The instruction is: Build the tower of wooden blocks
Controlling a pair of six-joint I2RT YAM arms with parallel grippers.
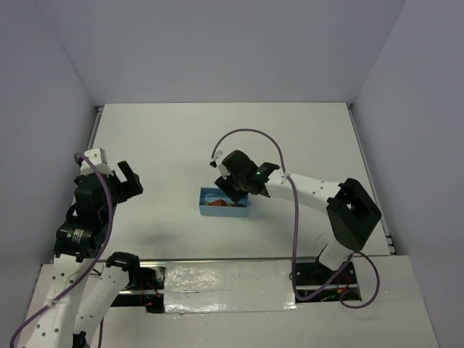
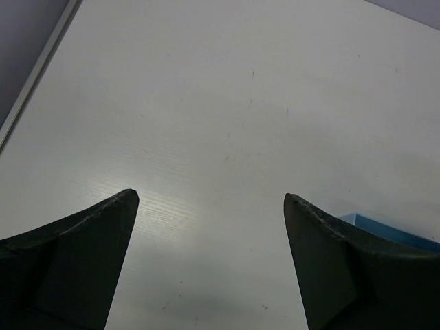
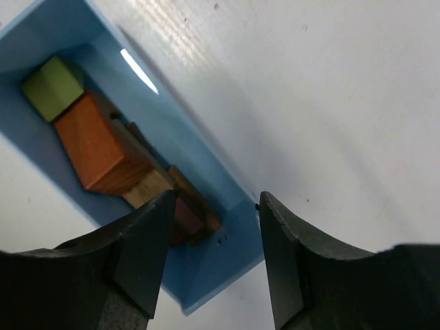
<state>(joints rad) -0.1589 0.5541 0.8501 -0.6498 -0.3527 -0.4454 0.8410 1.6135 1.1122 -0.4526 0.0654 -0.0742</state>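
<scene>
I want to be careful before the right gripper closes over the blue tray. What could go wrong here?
1. The right gripper seems to straddle the tray wall, so it may pinch the wall instead.
2. The wood blocks lie packed together; lifting one may drag the orange block.

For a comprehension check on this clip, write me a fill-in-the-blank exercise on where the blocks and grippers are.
1. The wood blocks lie ____ the light-blue tray.
2. Beside the orange block, the cube at the end of the row is ____.
3. The right gripper hangs over the tray, while the left gripper is over bare ____.
4. The left gripper's jaws stand ____, with nothing between them.

Missing words: inside; green; table; open
</scene>
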